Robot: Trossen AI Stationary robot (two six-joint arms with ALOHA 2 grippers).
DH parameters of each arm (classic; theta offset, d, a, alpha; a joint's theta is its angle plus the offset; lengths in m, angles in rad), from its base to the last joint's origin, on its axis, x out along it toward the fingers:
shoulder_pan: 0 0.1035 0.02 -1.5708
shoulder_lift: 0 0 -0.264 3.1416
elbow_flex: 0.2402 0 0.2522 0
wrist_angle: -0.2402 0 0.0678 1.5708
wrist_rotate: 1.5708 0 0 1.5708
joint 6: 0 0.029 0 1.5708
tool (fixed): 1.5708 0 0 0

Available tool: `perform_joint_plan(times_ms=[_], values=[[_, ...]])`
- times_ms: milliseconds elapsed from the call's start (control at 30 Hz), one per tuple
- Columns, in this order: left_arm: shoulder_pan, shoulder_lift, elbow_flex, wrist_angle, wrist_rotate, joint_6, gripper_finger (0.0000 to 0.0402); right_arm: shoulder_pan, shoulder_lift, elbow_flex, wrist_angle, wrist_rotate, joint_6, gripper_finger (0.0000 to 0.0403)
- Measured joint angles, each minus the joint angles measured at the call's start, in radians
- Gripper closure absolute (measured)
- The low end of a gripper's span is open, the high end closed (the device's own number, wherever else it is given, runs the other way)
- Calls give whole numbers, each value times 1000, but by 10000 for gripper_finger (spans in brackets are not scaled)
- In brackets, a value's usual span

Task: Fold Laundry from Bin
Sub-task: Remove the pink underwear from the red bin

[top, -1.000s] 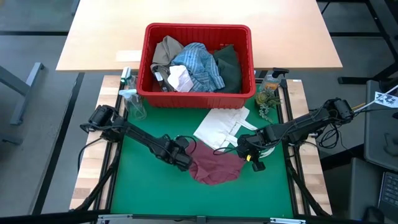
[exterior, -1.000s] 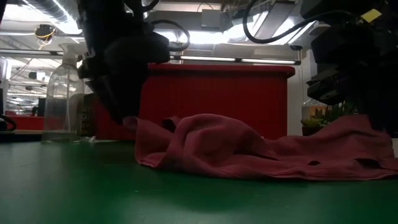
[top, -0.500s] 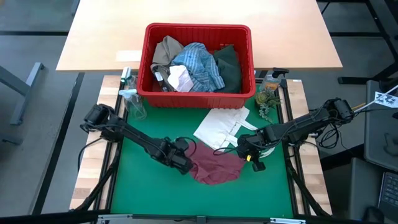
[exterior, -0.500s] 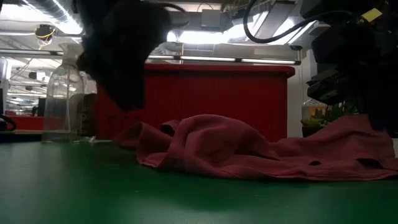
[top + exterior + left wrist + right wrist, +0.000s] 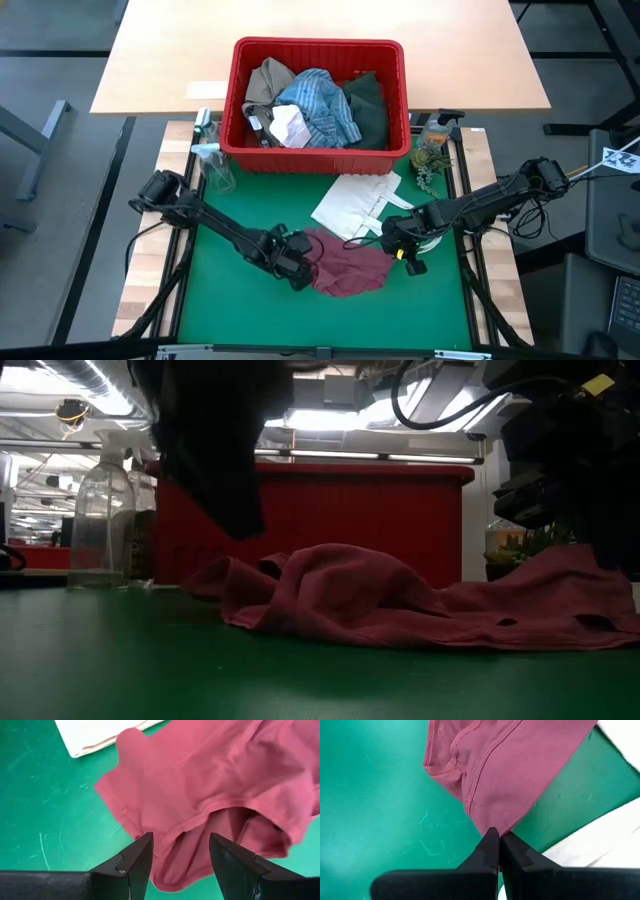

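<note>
The small maroon cloth lies rumpled on the green mat, in front of the red bin. The bin holds a tan garment, a striped shirt, a dark green garment and a small white cloth. My left gripper hangs open just above the cloth's left edge without touching it. My right gripper is shut on the cloth's right end. My right gripper pinches the maroon cloth's right edge between its two fingertips, slanting down from the table's right side. That end is raised a little. The rest of the cloth lies slack on the mat.
A flat white tote bag lies between the bin and the cloth, partly under the right arm. A clear spray bottle stands at the bin's left corner and a small plant at its right. Bare green mat lies left of and in front of the cloth.
My left gripper has risen off the cloth's left end and moved toward the table's near edge and a little right, rolling as it went; it has stayed open. The cloth's left end, raised at the fingers before, has dropped and spread on the mat.
</note>
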Motion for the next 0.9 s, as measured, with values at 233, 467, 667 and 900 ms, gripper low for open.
perform_joint_plan(times_ms=[233,467,667,900], values=[[1,62,0,9,-2,0,214,0,0,0,1,2,-1,402],[6,117,0,9,-69,-3,215,0,0,0,1,2,0,402],[32,122,0,-29,-109,-39,243,0,0,0,-1,2,0,402],[48,122,0,-164,-108,-88,299,0,0,0,-3,3,32,402]])
